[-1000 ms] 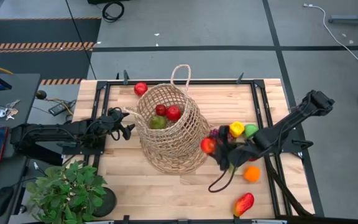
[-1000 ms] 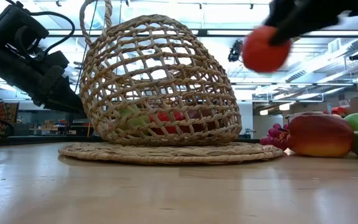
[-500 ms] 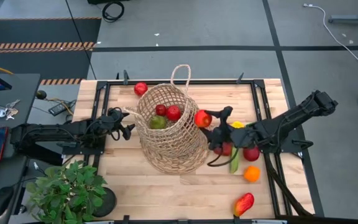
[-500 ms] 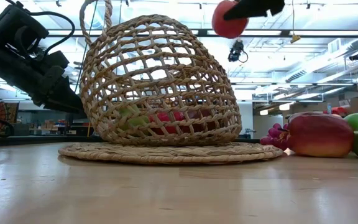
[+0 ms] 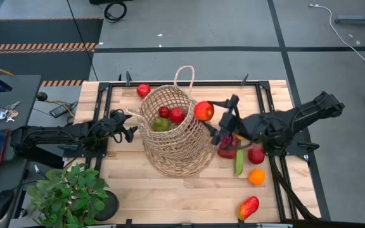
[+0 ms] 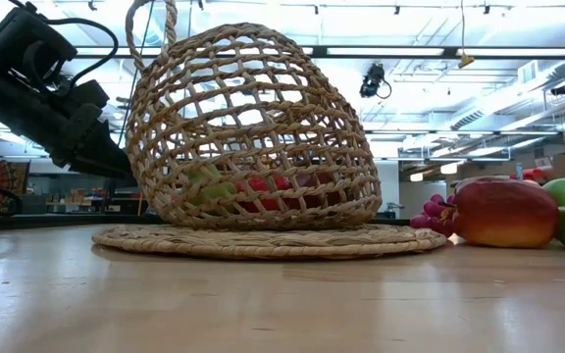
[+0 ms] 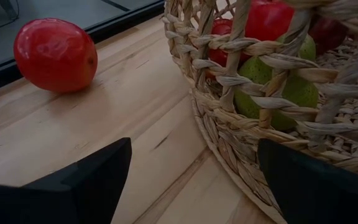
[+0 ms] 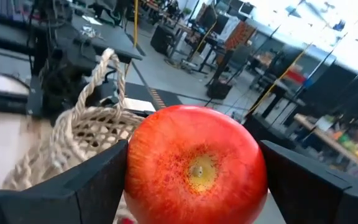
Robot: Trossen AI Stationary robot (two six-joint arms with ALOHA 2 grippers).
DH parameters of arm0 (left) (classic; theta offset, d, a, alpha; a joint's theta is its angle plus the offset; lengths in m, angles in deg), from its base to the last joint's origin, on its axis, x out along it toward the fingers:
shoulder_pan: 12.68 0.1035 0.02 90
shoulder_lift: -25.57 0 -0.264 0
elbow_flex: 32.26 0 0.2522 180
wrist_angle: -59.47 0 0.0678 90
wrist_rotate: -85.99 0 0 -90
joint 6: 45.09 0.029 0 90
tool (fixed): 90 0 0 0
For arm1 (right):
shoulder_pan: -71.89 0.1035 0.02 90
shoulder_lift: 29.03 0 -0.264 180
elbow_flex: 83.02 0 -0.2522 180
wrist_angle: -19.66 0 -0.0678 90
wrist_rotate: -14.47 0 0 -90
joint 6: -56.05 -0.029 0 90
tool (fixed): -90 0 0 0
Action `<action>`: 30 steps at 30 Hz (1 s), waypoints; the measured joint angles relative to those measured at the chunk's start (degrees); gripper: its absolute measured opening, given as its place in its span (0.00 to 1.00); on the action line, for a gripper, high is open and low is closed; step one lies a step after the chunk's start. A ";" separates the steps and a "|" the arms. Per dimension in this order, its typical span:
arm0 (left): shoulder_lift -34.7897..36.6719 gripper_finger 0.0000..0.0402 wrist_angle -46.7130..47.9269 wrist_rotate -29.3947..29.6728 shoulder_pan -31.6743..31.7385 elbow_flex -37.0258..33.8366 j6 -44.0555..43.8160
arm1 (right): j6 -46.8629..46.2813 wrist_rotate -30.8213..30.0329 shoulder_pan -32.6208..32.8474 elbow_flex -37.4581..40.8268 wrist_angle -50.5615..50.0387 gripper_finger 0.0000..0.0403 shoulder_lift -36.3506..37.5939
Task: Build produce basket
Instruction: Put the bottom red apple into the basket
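The tan wicker basket (image 5: 173,136) lies tipped on its round base mat, with its mouth toward the table's far left. It holds two red fruits (image 5: 177,114) and a green one (image 5: 161,124). In the low view the basket (image 6: 253,132) fills the middle. My right gripper (image 5: 208,114) is shut on a red apple (image 5: 203,110) above the basket's right rim. It is out of the low view. My left gripper (image 5: 129,130) is open close to the basket's left wall (image 7: 260,106). My right gripper pinches the red apple's two opposite sides (image 8: 135,174) between its two fingers (image 8: 86,186). The fingers reach in from the table's right side. The apple is lifted clear, above the basket's rim. I cannot tell whether my left gripper touches the basket.
A red tomato (image 5: 144,90) lies by the far edge, left of the basket. Right of the basket lie purple grapes (image 5: 225,151), a red fruit (image 5: 256,155), a green piece (image 5: 238,163), an orange (image 5: 256,177) and a mango (image 5: 248,207). A potted plant (image 5: 68,193) stands at the near left.
My right gripper has carried the red apple up and toward the far edge, from beside the produce pile to above the basket's right rim. It has risen out of the low view. The basket has stayed where it was.
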 joint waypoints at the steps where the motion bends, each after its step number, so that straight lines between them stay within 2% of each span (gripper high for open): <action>1: 0.02 0.89 -0.02 0.00 0.00 0.00 0.02 | -0.98 0.21 -0.47 -0.47 -0.49 0.87 0.00; 12: 0.02 0.89 -0.02 0.02 0.02 0.00 0.02 | -3.32 0.56 -4.87 -1.19 3.71 0.87 -0.02; 24: 0.00 0.89 -0.02 0.01 0.01 0.00 0.00 | -20.43 -0.06 -5.46 -1.24 10.04 0.87 0.37; 30: 0.02 0.89 -0.02 0.02 0.00 0.00 0.02 | -17.81 1.00 -4.46 -1.24 9.97 0.87 0.39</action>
